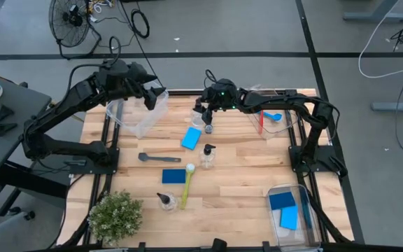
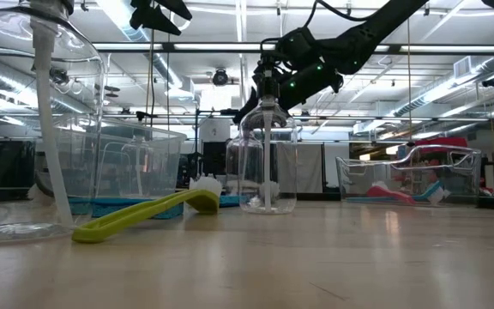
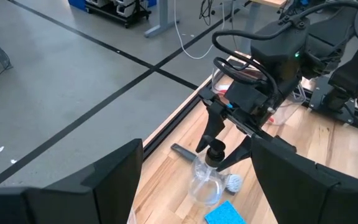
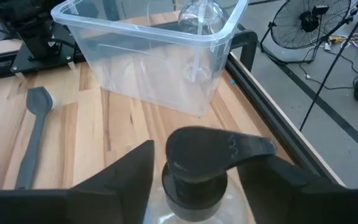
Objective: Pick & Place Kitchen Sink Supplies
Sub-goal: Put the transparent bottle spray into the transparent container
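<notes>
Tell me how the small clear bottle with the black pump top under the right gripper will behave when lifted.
The small clear bottle with the black pump top looks empty, so it is probably light. Its smooth rounded body may be slippery; the narrow neck between the right gripper fingers seems the safer hold. Standing upright on the wooden table, it could tip if nudged sideways.

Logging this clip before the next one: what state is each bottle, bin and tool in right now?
Right tool: open, fingers straddling the black top of a bottle.
That bottle: upright on the table.
Left tool: open, above the bin with a clear bottle in it.
Second bottle: upright.
Third bottle: upright.
Corner bin: holds blue sponges.
</notes>
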Available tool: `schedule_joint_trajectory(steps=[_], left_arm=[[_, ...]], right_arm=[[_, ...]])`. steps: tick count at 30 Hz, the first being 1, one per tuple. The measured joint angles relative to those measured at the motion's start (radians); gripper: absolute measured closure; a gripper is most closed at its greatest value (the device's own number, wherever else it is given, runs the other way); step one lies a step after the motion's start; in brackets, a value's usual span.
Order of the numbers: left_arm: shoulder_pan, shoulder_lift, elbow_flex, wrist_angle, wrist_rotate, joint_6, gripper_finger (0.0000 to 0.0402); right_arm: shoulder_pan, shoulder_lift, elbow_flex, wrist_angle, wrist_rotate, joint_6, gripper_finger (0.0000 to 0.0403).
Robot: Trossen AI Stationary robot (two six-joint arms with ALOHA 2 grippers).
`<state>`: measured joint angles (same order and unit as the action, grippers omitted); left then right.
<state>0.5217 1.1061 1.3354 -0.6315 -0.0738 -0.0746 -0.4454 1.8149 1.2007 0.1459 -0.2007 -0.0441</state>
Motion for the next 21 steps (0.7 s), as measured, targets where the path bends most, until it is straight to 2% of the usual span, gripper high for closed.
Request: schedule_joint_trajectory(steps=[6,11,21], left_arm=[[0.001,0.0,0.0,0.0,0.0,0.001,0.0097],[0.0,0.0,0.0,-0.001,0.0,0.0,0.0097],[-0.02,0.037,0.002,-0.001,-0.005,-0.028,0.0097]], right_arm=[[0.0,-0.038,0.001,0.044,0.008,-0.005,0.0131],[-0.001,-0.1,0.001,0.018,0.069,-0.049,0.011],[0.012,-0.354,0.001,-0.124,0.089,-0.078,0.0101]])
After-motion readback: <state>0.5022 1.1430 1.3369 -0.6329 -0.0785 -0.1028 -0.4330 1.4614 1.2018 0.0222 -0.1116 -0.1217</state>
